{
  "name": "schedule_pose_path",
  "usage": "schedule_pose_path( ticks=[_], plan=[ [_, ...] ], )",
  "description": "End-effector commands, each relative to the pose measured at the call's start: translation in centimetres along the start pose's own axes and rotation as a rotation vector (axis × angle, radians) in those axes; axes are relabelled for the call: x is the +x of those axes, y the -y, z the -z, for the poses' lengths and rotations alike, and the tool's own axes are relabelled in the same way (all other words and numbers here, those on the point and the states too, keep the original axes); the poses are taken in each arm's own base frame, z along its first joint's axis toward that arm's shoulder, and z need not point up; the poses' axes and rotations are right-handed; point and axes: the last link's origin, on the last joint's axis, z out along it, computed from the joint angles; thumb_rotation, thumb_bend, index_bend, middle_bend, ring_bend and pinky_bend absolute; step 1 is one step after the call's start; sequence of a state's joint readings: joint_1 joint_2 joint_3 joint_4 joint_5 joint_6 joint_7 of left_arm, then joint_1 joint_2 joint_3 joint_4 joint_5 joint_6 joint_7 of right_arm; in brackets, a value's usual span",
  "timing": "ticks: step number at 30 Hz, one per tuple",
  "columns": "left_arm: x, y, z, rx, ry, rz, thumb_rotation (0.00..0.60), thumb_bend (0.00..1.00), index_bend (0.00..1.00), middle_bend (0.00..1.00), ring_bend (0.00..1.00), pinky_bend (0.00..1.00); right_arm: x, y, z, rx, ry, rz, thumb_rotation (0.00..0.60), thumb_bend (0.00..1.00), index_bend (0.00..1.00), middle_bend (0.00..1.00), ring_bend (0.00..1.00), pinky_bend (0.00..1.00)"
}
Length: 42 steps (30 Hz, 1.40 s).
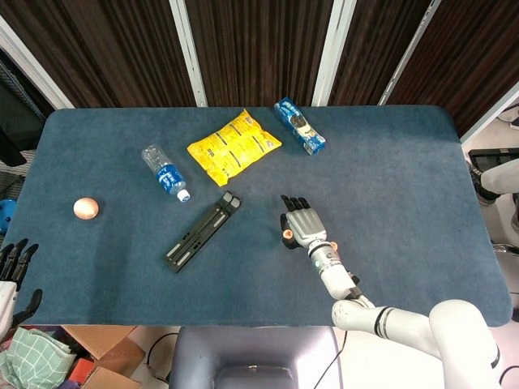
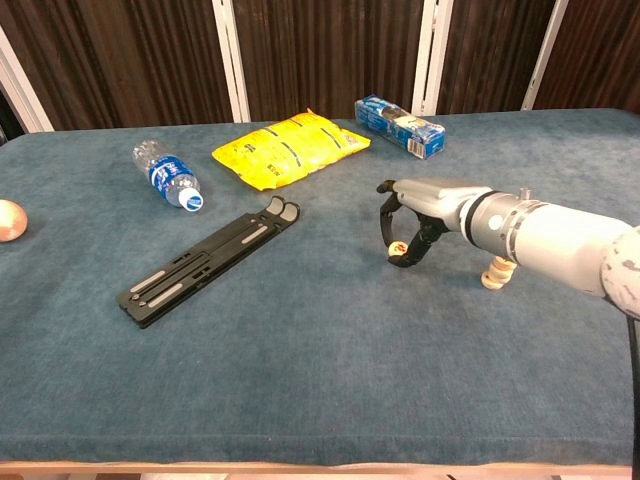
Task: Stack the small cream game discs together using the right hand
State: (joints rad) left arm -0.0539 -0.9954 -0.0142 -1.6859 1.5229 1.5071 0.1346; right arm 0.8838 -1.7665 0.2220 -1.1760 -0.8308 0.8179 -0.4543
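Because the task called for gathering the cream discs into one pile, a single disc [image 2: 399, 247] sat pinched between the thumb and fingers of the right robot hand [image 2: 410, 226], raised just clear of the desk [image 2: 300, 340] so it could travel without dragging on the blue cloth. A short pile of discs [image 2: 491, 277] waited on the desk near the wrist of the same arm, to the right of the hand in the chest view, and was probably where the held disc belonged. The hand arched palm-down over its disc, a pose that suited lowering it flat onto the pile. Further out lay a black folding stand [image 1: 203, 232], a water bottle [image 1: 165, 173], a yellow snack bag [image 1: 233, 147] and a blue biscuit packet [image 1: 299, 126], all well apart from the discs and unlikely to get in the way. A peach-coloured ball [image 1: 86, 208] rested near the desk's left end. The left robot hand [image 1: 15, 263] hung off the left edge, fingers apart, holding nothing, since the job was given to the right.
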Motion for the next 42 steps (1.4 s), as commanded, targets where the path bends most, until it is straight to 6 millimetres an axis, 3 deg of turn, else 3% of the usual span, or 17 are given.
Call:
schedule_pose_path(
  ticks=[1, 10, 15, 22, 35, 38, 42],
  plan=[
    [0.0, 0.0, 0.0, 0.001, -0.002, -0.001, 0.600, 0.43, 0.01, 0.00, 0.00, 0.13, 1.2, -0.7, 1.9, 0.036, -0.034, 0.043, 0.600, 0.44, 0.65, 0.03, 0.00, 0.00],
    [-0.4, -0.3, -0.3, -0.004, 0.011, -0.006, 0.600, 0.43, 0.01, 0.00, 0.00, 0.13, 3.7, -3.4, 8.9, 0.122, -0.079, 0.129, 0.600, 0.44, 0.64, 0.03, 0.00, 0.00],
    [-0.5, -0.3, -0.4, -0.002, 0.018, -0.006, 0.600, 0.43, 0.01, 0.00, 0.00, 0.13, 3.7, -5.8, 11.1, 0.097, -0.069, 0.135, 0.600, 0.44, 0.64, 0.03, 0.00, 0.00],
    [-0.6, -0.3, -0.5, 0.000, 0.023, -0.007, 0.600, 0.43, 0.01, 0.00, 0.00, 0.13, 2.9, -8.3, 10.7, 0.044, -0.031, 0.154, 0.600, 0.44, 0.64, 0.03, 0.00, 0.00],
    [-0.5, -0.3, -0.4, 0.002, 0.020, -0.004, 0.600, 0.43, 0.01, 0.00, 0.00, 0.13, 3.0, -8.7, 9.3, 0.036, -0.042, 0.121, 0.600, 0.44, 0.62, 0.03, 0.00, 0.00],
    [-0.5, -0.3, -0.4, 0.000, 0.020, -0.004, 0.600, 0.43, 0.01, 0.00, 0.00, 0.13, 3.1, -9.0, 9.6, 0.030, -0.045, 0.113, 0.600, 0.44, 0.56, 0.03, 0.00, 0.00],
    [-0.6, -0.3, -0.4, 0.002, 0.023, -0.007, 0.600, 0.43, 0.01, 0.00, 0.00, 0.13, 3.2, -10.3, 11.9, -0.004, -0.026, 0.086, 0.600, 0.34, 0.27, 0.00, 0.00, 0.00]
  ],
)
